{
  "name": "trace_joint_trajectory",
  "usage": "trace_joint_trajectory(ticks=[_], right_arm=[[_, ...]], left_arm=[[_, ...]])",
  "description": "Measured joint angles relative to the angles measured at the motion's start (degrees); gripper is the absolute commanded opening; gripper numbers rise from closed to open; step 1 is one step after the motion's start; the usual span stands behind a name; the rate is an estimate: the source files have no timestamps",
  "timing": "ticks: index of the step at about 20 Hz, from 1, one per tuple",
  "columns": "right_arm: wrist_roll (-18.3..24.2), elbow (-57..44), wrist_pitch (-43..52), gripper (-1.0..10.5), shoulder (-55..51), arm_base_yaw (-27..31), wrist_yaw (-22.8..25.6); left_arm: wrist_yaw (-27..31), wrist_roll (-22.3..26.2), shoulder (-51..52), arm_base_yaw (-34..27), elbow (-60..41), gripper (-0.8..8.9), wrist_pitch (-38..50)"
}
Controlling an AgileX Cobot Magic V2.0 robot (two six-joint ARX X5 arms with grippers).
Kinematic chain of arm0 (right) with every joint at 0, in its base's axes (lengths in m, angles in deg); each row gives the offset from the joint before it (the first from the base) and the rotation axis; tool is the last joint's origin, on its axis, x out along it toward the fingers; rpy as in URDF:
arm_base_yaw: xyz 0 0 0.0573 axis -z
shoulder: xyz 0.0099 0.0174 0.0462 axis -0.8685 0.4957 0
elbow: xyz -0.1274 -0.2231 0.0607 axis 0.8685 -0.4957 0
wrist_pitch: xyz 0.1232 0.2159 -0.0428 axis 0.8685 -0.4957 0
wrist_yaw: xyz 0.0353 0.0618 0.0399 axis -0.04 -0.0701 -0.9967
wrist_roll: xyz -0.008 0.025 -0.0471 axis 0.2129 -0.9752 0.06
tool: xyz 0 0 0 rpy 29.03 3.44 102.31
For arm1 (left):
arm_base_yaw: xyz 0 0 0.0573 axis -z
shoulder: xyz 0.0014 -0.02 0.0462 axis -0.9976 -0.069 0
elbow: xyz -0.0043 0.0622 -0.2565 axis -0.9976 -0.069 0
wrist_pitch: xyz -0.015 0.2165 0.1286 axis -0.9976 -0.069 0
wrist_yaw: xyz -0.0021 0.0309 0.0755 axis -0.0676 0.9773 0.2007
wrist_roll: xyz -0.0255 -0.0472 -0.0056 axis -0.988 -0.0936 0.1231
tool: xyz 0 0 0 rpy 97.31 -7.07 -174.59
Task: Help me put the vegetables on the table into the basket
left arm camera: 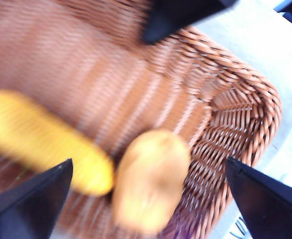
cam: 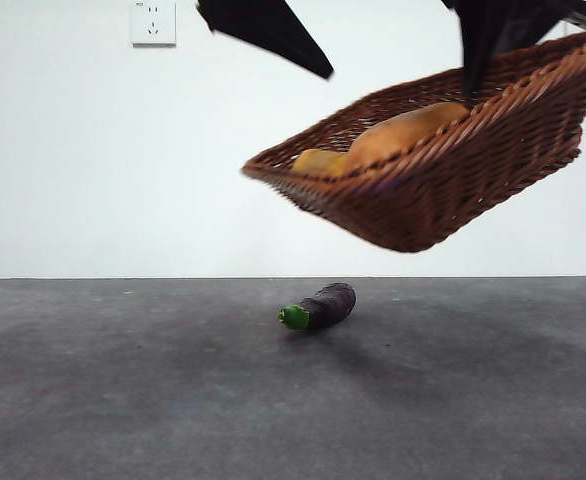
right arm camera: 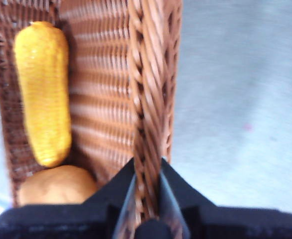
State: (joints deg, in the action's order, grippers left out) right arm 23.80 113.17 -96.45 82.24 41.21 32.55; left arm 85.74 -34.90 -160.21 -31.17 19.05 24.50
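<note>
Front view shows the wicker basket (cam: 453, 180) tilted above the worktop (cam: 123, 400), right claw (right arm camera: 147, 199) clamped on its rim, corn (right arm camera: 42, 89) and apparently potato (right arm camera: 56, 185) inside, eggplant (cam: 319, 306) below, left claw (left arm camera: 146, 199) spread apart.

front view is bright and even, with a soft shadow on the desk (cam: 123, 400) by the eggplant (cam: 320, 307). left wrist view is overexposed and motion-blurred, corn (left arm camera: 46, 142) and potato (left arm camera: 151, 179) smeared. right wrist view is sharper, slightly soft.
</note>
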Motion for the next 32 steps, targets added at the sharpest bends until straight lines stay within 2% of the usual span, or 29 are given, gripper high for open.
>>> trace_joint_trajectory(ticks=[3,6,10,14,16,24,27,32], right_arm=[[0.6,0.0,0.0,-0.1,0.0,6.3,-0.6],[0.7,0.0,0.0,-0.1,0.0,12.6,-2.4],[1.5,0.0,0.0,-0.1,0.0,17.8,-2.7],[2.4,0.0,0.0,-0.1,0.0,22.7,-6.4],[3.3,0.0,0.0,-0.1,0.0,25.4,-8.6],[4.1,0.0,0.0,-0.1,0.0,33.0,-11.6],[4.4,0.0,0.0,-0.1,0.0,32.8,-12.7],[4.7,0.0,0.0,-0.1,0.0,31.9,-14.9]], left_arm=[[0.1,0.7,0.0,-3.4,5.2,5.95,-6.2],[-0.2,0.7,-0.3,-9.7,5.7,5.93,-10.3],[-7.4,3.9,-5.5,-17.6,5.7,5.93,-10.2],[-9.6,6.4,-15.5,-21.8,9.3,5.94,-10.3],[-10.7,7.6,-21.8,-22.7,15.0,5.94,-11.5],[-11.8,9.9,-48.2,-23.2,46.3,5.94,-20.3],[-12.2,9.9,-52.7,-23.2,50.8,5.93,-20.3],[-12.2,9.9,-55.7,-23.3,51.0,5.93,-20.6]])
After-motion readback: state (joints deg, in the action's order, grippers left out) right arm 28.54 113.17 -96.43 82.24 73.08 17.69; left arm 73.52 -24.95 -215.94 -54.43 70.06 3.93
